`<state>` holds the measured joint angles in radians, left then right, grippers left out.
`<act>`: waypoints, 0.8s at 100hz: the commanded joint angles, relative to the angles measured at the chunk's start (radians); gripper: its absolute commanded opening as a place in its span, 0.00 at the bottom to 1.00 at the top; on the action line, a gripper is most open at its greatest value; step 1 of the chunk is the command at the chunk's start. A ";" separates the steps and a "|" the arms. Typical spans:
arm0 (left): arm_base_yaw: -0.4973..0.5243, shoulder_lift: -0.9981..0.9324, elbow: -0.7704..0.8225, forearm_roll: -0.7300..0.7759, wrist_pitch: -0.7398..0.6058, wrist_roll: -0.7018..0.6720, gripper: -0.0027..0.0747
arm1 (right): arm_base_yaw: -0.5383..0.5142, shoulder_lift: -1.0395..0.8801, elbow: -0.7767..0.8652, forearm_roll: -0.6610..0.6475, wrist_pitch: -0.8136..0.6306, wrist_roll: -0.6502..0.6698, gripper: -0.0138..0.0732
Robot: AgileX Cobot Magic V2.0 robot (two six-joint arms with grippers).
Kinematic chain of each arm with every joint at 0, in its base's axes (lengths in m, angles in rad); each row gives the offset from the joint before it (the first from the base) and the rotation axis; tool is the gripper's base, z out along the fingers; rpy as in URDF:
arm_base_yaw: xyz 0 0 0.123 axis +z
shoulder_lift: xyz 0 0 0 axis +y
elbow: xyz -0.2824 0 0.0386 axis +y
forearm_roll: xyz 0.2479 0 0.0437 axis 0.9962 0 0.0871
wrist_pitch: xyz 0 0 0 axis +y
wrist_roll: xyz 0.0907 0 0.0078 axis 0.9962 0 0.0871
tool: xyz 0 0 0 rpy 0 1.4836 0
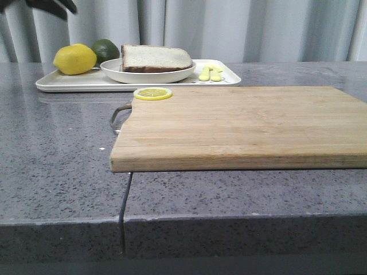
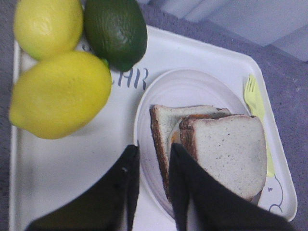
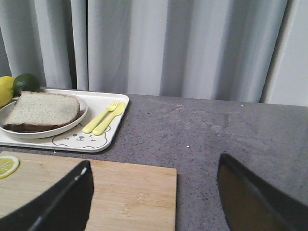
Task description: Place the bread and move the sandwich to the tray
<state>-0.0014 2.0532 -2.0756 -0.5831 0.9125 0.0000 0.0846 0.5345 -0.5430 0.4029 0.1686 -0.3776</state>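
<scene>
1. We see the sandwich (image 1: 156, 58) already on its round white plate (image 1: 172, 75), which sits on the tray (image 1: 226, 76) beside two lemons (image 2: 60, 94) and an avocado (image 2: 115, 31).
2. The left gripper (image 2: 154, 161) moves high above the tray's left end, jaws slightly apart with nothing between them.
3. The right gripper (image 3: 154, 187) waits over the cutting board (image 1: 241, 126), jaws wide apart and empty.
4. We judge the transfer done; next, the left arm should stay clear without nudging the top slice (image 2: 231, 151).
</scene>
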 commanded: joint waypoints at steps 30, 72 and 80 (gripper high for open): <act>0.001 -0.367 -0.003 0.159 -0.062 0.091 0.21 | -0.004 0.000 -0.027 -0.004 -0.079 -0.008 0.78; 0.001 -0.833 0.712 0.161 -0.466 0.209 0.21 | -0.004 0.000 -0.027 -0.004 -0.076 -0.008 0.78; 0.001 -0.923 0.861 0.161 -0.563 0.214 0.21 | -0.004 0.000 -0.027 -0.005 -0.076 -0.008 0.78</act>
<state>0.0034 1.2441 -1.3239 -0.4054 0.5368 0.1992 0.0846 0.5345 -0.5430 0.4029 0.1686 -0.3776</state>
